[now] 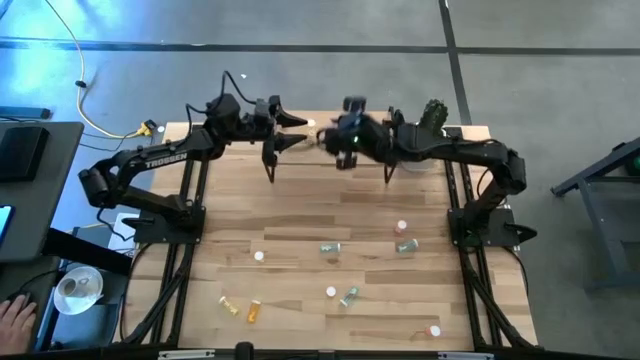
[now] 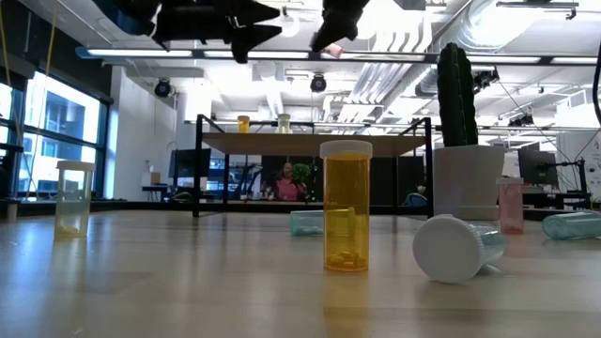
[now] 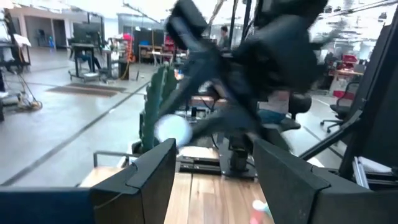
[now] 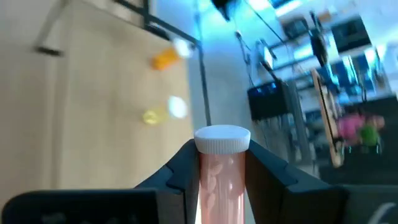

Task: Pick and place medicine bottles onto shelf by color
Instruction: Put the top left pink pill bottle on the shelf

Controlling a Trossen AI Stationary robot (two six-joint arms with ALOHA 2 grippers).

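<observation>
Dark left arm reached in from table's left side, left gripper (image 1: pixel 296 130) raised over the far edge beside the shelf (image 2: pixel 310 143), jaws wide w/ nothing between. Right gripper (image 1: pixel 345 135) hung just beside it, arm stretched from the right, fingers clamped on a pink bottle (image 4: pixel 221 171); the right wrist view showed that white-capped bottle, upright betw. the fingers. Low view showed two bottles (image 2: pixel 243 123) already on the shelf top, plus an orange bottle (image 2: pixel 346 207) upright mid-table and a green one (image 2: pixel 457 247) lying on its side. High view showed loose bottles scattered over the near half; a green one lay near table centre.
</observation>
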